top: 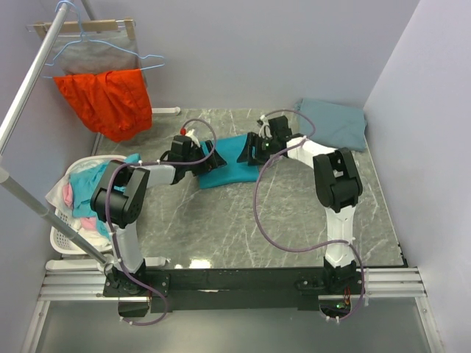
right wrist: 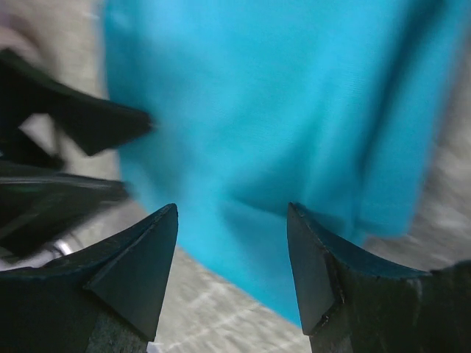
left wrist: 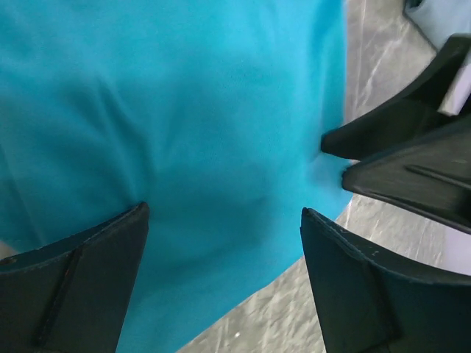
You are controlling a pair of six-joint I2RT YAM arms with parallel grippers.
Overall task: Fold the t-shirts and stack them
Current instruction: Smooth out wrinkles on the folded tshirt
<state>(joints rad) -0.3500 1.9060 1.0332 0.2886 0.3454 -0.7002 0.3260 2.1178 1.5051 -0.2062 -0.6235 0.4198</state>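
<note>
A bright teal t-shirt (top: 227, 165) lies partly folded at the middle of the marble table (top: 221, 228). My left gripper (top: 197, 153) hovers at its left edge and my right gripper (top: 255, 149) at its right edge, facing each other. In the left wrist view the left gripper (left wrist: 224, 213) is open over the teal cloth (left wrist: 184, 110) and its hem, gripping nothing. The right wrist view shows the right gripper (right wrist: 232, 208) open above the teal cloth (right wrist: 294, 95), also empty. A slate grey-blue t-shirt (top: 335, 121) lies folded at the back right corner.
A white laundry basket (top: 62, 239) holding mixed clothes stands off the table's left edge. An orange-red garment (top: 110, 99) hangs from a rack at the back left. A metal rail (top: 33, 66) slants along the left. Walls close in behind and on the right.
</note>
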